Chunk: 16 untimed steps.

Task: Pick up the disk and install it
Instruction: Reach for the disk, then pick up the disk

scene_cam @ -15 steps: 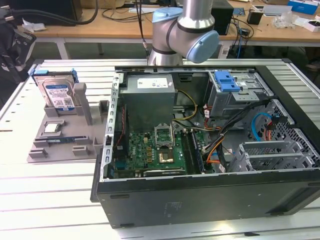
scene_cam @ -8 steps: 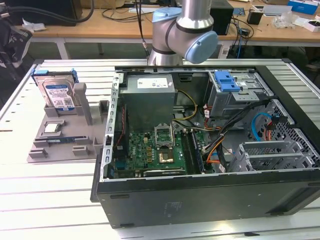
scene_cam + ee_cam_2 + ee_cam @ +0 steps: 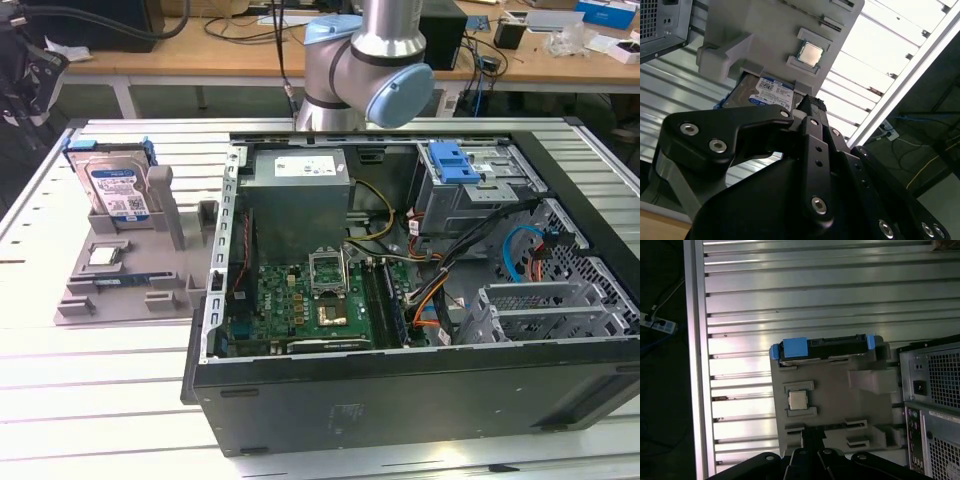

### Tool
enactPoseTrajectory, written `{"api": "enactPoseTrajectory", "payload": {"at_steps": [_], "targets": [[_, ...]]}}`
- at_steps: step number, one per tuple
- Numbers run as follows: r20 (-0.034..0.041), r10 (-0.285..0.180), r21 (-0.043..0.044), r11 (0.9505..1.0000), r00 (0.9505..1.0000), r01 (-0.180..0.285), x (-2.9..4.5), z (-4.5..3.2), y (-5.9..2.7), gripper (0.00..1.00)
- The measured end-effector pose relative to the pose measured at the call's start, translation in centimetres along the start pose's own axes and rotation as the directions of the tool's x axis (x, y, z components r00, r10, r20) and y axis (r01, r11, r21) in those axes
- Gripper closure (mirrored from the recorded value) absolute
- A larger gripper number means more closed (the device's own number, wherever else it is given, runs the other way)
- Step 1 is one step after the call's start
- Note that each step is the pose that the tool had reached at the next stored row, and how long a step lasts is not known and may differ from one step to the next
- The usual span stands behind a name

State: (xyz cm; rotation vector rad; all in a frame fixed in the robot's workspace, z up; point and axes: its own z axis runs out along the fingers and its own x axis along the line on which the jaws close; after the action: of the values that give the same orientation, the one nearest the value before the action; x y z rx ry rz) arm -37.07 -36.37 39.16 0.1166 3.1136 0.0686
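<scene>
- The disk (image 3: 117, 190) is stood on edge in a grey holder (image 3: 172, 200), at the exterior view's left, leaving its top exposed for gripping.
- The gripper (image 3: 812, 106) is poised over the holder, fingers together, nothing held.

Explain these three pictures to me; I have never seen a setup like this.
The grey-and-blue machine is a robot arm, seen from a camera off the arm. The other two pictures come from cameras at its wrist, looking past its black gripper. On the slatted metal table lie an open computer case and a grey holder. The disk stands upright in that holder, with a small processor chip seated in the same holder. The disk is not yet picked up.
</scene>
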Motion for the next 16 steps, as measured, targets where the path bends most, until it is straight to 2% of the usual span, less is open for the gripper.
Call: {"api": "enactPoseTrajectory", "payload": {"at_steps": [16], "targets": [[-0.0004,-0.007,-0.0001,1.0000,1.0000,0.007,0.03,0.00,0.07,0.89]]}}
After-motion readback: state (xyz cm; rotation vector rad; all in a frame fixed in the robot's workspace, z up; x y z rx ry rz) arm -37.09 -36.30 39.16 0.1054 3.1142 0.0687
